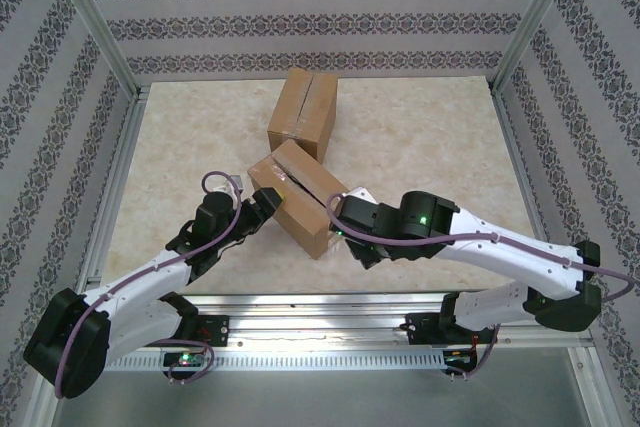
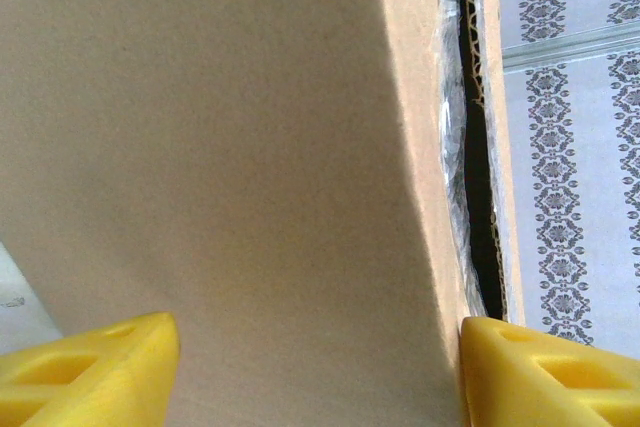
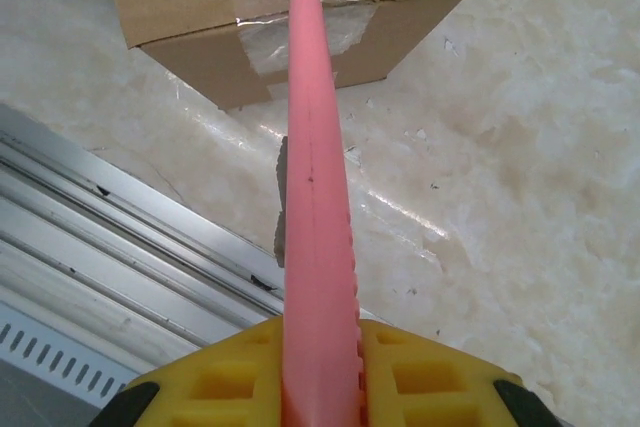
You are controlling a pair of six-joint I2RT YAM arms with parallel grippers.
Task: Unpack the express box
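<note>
— Left claw (image 1: pixel 268 197) first: do we have the near box (image 1: pixel 300 202) held?

— We think so. On the left wrist camera its yellow fingers (image 2: pixel 90 372) stand wide apart with the box's end between them. The cardboard reaches from one finger to the other, so we read it as a clamp on the 9 o'clock end. How hard it presses we cannot tell.

— And the right claw (image 3: pixel 320 372)?

— Pressed together on a pink cutter (image 3: pixel 315 197). In its own camera the cutter points to 12 o'clock, straight at the clear tape (image 3: pixel 255 37) over the box's end. From above, that claw sits at the box's 4 o'clock.

— Where does the box lie?

— On the table (image 1: pixel 430 147), just toward 6 o'clock of centre, skewed. A second box (image 1: pixel 303 112) stands at its 12 o'clock, very close; whether they touch we cannot tell.

— Which step are we on?

— We judge it is the opening: the seam gapes dark along the top, the tape is slit almost to this end, and nothing is out yet. Whether the tip meets the tape we cannot say.

— Next move?

— We need the blade on the taped join, deep enough to part the rest of the tape without digging into cardboard. Then we draw it along while the left claw stops the box sliding.
</note>
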